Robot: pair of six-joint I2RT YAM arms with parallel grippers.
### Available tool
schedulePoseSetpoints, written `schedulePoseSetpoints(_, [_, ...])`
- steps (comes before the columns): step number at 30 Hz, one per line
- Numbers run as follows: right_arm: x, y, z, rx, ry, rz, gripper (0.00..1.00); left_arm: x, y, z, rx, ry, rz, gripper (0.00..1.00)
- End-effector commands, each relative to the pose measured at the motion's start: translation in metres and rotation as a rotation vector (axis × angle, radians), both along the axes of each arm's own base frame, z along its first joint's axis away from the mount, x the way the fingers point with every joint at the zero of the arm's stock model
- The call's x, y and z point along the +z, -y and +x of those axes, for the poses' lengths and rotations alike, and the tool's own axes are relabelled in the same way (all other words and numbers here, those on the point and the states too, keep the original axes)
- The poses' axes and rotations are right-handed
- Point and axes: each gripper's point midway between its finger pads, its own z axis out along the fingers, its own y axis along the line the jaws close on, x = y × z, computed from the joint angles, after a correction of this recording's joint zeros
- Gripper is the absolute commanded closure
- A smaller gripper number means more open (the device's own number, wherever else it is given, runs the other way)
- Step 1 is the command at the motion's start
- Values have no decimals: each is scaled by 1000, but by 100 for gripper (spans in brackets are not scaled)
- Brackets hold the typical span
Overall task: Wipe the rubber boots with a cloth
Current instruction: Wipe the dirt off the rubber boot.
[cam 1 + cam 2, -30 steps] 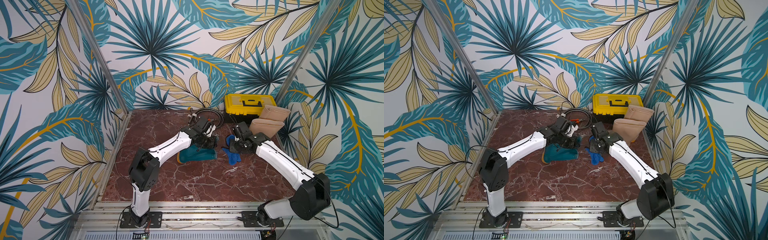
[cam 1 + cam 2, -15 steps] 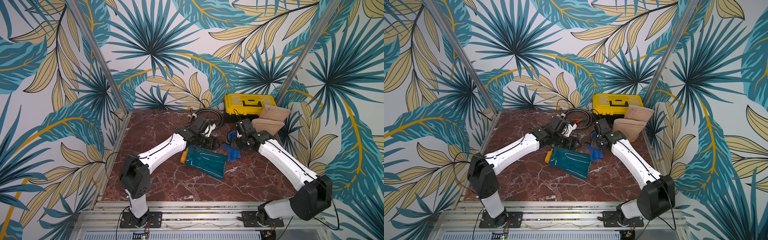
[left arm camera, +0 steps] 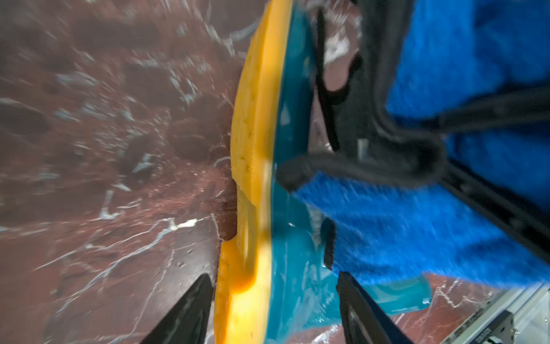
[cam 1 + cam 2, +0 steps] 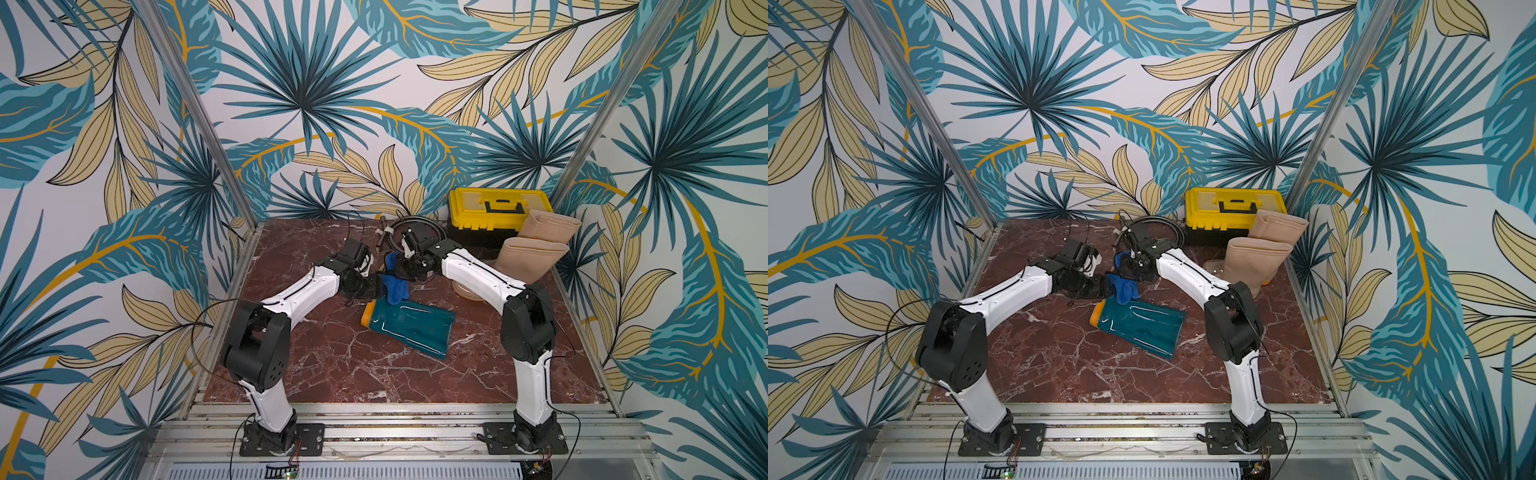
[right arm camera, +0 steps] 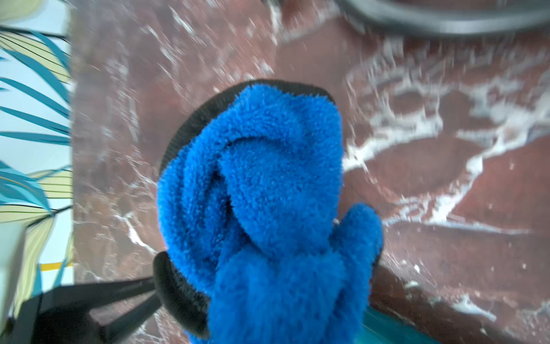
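The teal boot point(image 4: 411, 328) lay flat on its side on the marble worktop point(image 4: 353, 374), orange sole point(image 4: 368, 313) turned toward the left arm and the shaft running off toward the right arm's base. That put one long glossy flank face-up, which I took to be the side meant for wiping.

The left claw point(image 4: 370, 289) was still moving above the foot end with its jaws apart. In its wrist view one finger point(image 3: 190, 309) stood just beside the sole and the other on the far side of the foot, neither pinching, so it looked on its way to steady the boot rather than lift it.

The right claw point(image 4: 405, 266) was clamped shut on the blue cloth point(image 4: 395, 286), which hung bunched in a wad just above the boot's foot; whether it touched the rubber I could not tell.

The two beige boots point(image 4: 528, 257) waited at the back right, beside the yellow toolbox point(image 4: 494, 208), well clear of the arms, so I judged the teal one was the boot in hand.
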Motion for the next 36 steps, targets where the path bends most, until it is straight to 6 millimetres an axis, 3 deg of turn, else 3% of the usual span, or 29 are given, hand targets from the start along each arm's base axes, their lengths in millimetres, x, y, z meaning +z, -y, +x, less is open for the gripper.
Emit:
schedulePoseSetpoints(1, [-23,42,-25,-65,-87,-38,100,-16,6,-4,-18,-32,-25,36])
schedulePoseSetpoints(3, [-53,83,-45,-144,-176,-36,100,-21,7,-7,-5,-45,-43,38])
schedulePoseSetpoints(6, [-69,130,-72,-206,-233,-70,100,-26,6,-15,9,-63,-56,38])
schedulePoseSetpoints(8, [-63,142,-82,-204,-226,-107,100,-30,4,-22,22,-80,-60,43])
schedulePoseSetpoints(10, [-52,139,-84,-200,-214,-89,100,-32,2,-29,37,-94,-70,49])
schedulePoseSetpoints(13, [-26,113,-75,-165,-145,-51,100,-31,2,-41,65,-105,-86,64])
schedulePoseSetpoints(17, [3,30,-71,-5,-82,9,100,-24,8,-55,121,-115,-128,74])
schedulePoseSetpoints(20, [1,-18,-82,75,-97,80,100,-19,22,-65,133,-127,-149,75])
schedulePoseSetpoints(22, [-17,-23,-89,74,-131,102,100,-16,32,-69,125,-127,-156,76])
schedulePoseSetpoints(25, [-53,11,-102,20,-211,33,100,-16,38,-72,124,-130,-157,77])
schedulePoseSetpoints(27, [-71,46,-112,-53,-275,23,100,-18,36,-72,133,-131,-150,79])
schedulePoseSetpoints(29, [-86,94,-125,-161,-320,17,100,-19,34,-71,140,-126,-142,81])
schedulePoseSetpoints(32, [-83,151,-144,-250,-308,-63,100,-21,34,-69,144,-130,-139,81])
schedulePoseSetpoints(34, [-69,163,-152,-245,-278,-110,100,-22,36,-68,140,-133,-142,82])
schedulePoseSetpoints(36, [-57,156,-156,-226,-253,-81,100,-22,39,-66,131,-136,-147,82])
